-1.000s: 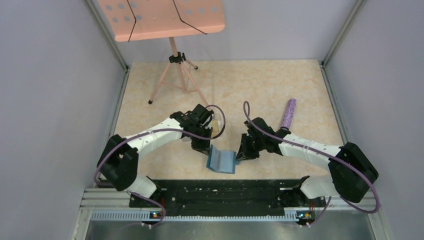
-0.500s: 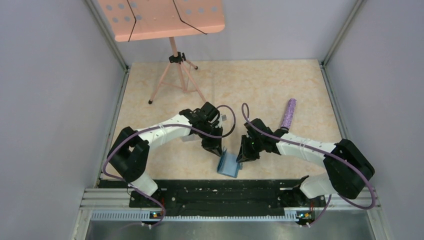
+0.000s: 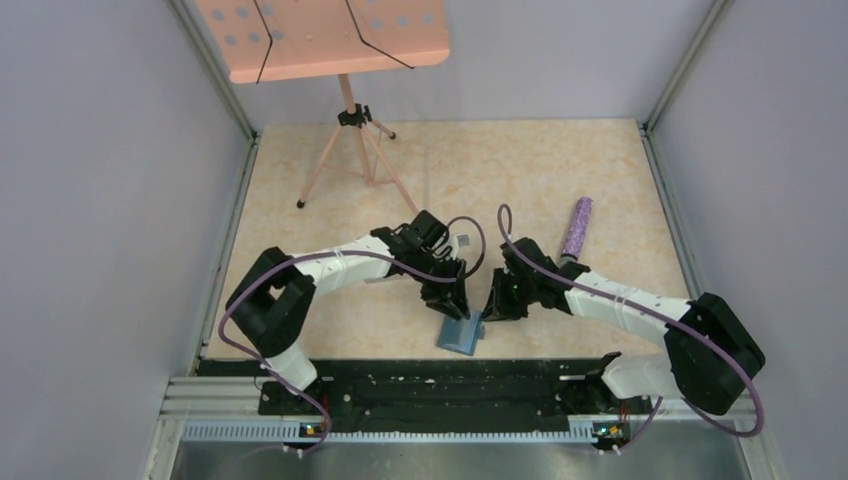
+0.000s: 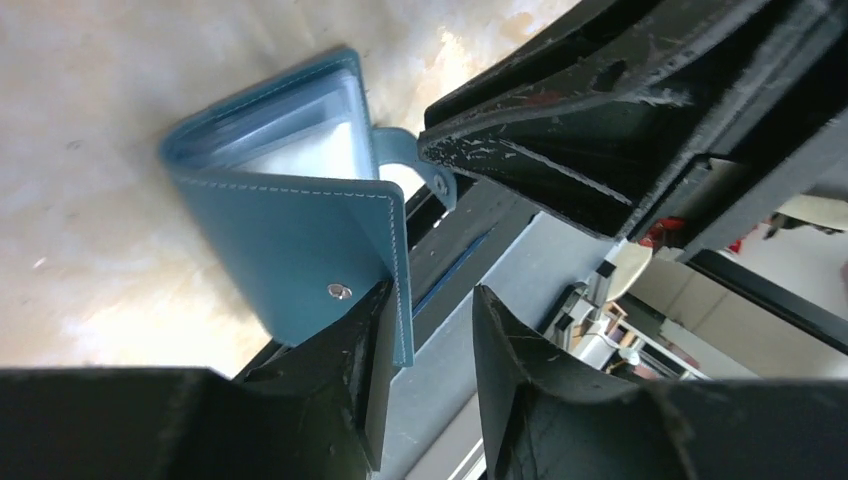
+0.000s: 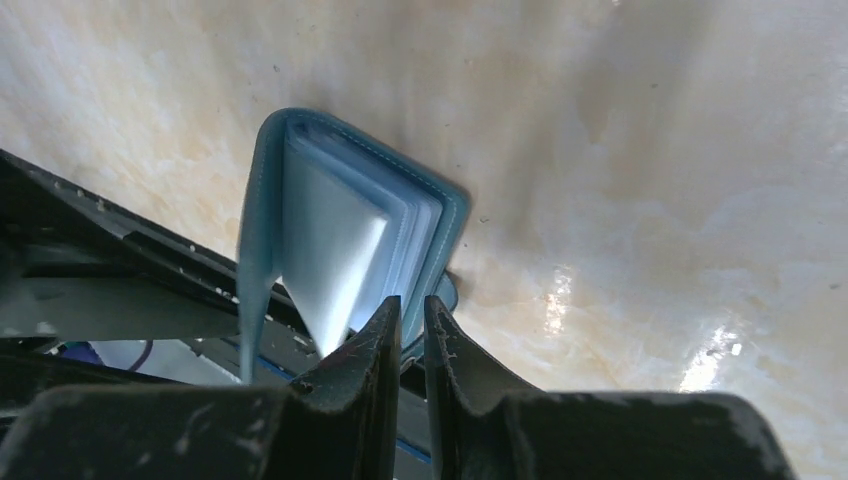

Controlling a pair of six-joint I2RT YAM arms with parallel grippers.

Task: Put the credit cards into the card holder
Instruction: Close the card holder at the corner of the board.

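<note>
Nearest, by the front edge of the desk [image 3: 560, 170], the one wallet [image 3: 461, 334] stands on edge, folded to a narrow V, with the jaws of both arms at it. A second ago it lay spread much wider. Since then the left arm [image 3: 340, 262] has reached in over it and the covers have come nearly together.

The left jaws, shut then, are now parted. The cover with the stud [image 4: 339, 291] runs between them and leans on one finger, unpinched. The right jaws, on the right arm [image 3: 620, 295], are narrow as before, nipping the other cover's edge just beside the tab [image 4: 400, 160].

Pale sleeves [image 5: 330, 230] fan out inside the wallet. Something whitish shows in one, but I cannot tell whether it is a card. My reading is that the left jaws have just let go, either of a card pushed in or of the cover. If so, the right grip alone now keeps the wallet up. Of loose cards I can make out none.

Further back, well apart to the right, lies one purple roll [image 3: 578, 227]. Farthest off is one pink stand [image 3: 345, 110] on its tripod.
</note>
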